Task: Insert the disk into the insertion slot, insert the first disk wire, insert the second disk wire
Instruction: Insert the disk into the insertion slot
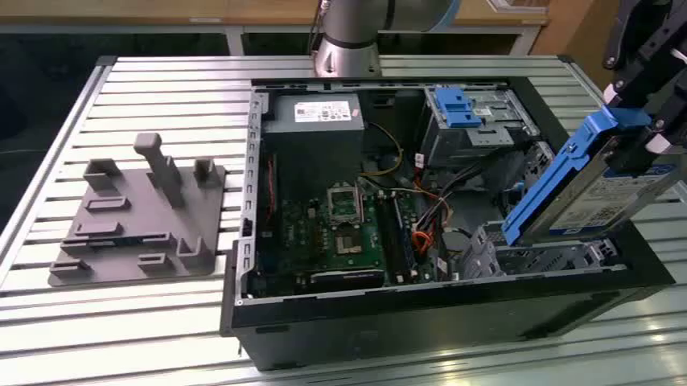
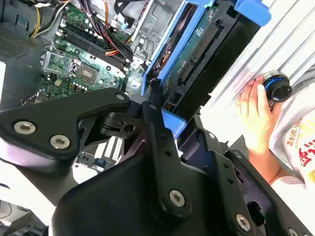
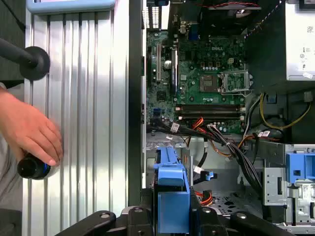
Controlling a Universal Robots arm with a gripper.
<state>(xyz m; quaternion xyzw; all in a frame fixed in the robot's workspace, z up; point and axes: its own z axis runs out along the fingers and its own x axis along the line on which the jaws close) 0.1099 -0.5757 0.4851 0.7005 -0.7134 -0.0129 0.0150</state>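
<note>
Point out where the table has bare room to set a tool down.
Free: table slats around the grey fixture at the exterior view's left. A hand takes part of the strip beside the computer case. Crowded: inside the case, with wires and the disk tilted over the insertion slot.

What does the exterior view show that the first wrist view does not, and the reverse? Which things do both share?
The exterior view adds the grey fixture plate with upright posts on the slatted table, at the exterior view's left. It also adds the white label of the disk, which is tilted above the insertion slot. The first wrist view adds a person's hand on a dark knob beside the computer case. Both share the green motherboard, the power supply, the blue latch on the grey bay, and the disk's blue carrier.
</note>
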